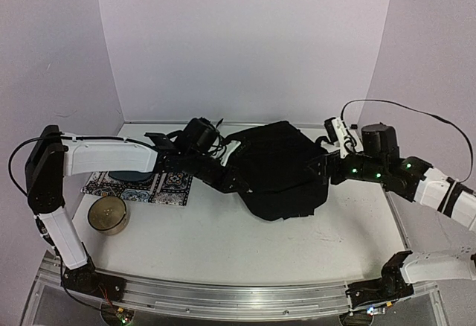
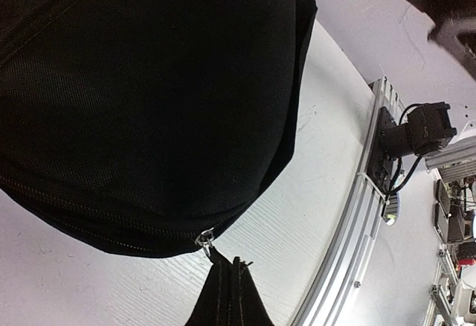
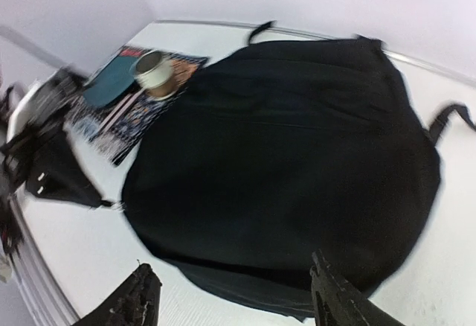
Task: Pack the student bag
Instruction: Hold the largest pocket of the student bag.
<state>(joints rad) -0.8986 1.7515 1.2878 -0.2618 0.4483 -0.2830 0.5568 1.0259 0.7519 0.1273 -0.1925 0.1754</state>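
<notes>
Student bag [image 1: 279, 166] – a large, soft black backpack – lay flat at the middle of the white table [image 1: 245, 244], slightly toward the far side. The fabric was slumped and one strap [image 3: 451, 115] trailed off its side onto the table top.

Left arm reached in from the left, across the table, to the bag's left edge. Left gripper [image 2: 225, 266]: fingers pressed together, no gap visible, at the bag's corner seam. In the left wrist view the closed tips met the small metal ring of the zipper pull [image 2: 204, 238], and they appeared clamped on it. The zipper track ran along the seam away from that point. The right wrist view showed the same gripper touching the bag's corner.

Right arm came in from the right side, with green lights lit on the wrist. Right gripper [image 3: 232, 285]: fingers stood wide apart with nothing held between them. It sat at the bag's right edge. From the pictures I could not tell whether the fingertips touched the cloth or hung just above it.

Left of the bag, partly under the left arm, lay a flat patterned mat [image 1: 167, 188], and a flat teal item [image 3: 111, 82] lay on top of it. A round cup [image 1: 108, 214] stood just beside the patterned mat's near edge – well apart from the bag.
</notes>
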